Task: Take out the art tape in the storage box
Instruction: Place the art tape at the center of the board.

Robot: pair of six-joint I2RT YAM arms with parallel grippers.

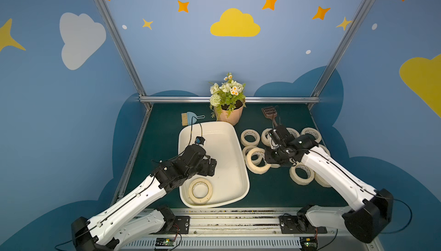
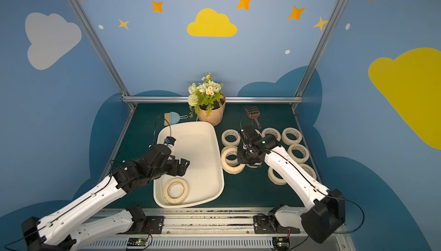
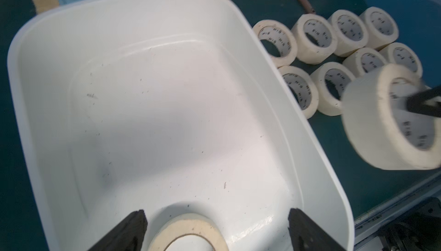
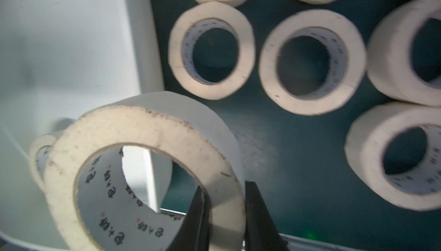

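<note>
Our left gripper (image 3: 217, 214) hangs with its jaws spread wide above the box, not yet around the last art tape roll (image 1: 200, 201). That roll lies flat at the near end of the storage box (image 1: 226, 147), so we judge the gripper must still come down to it before closing. Our right gripper (image 4: 224, 195) pinches the wall of a second roll (image 4: 152, 123), holding it raised just outside the box, over the tabletop (image 1: 274, 190) near the unloaded rolls (image 1: 244, 138).
</note>
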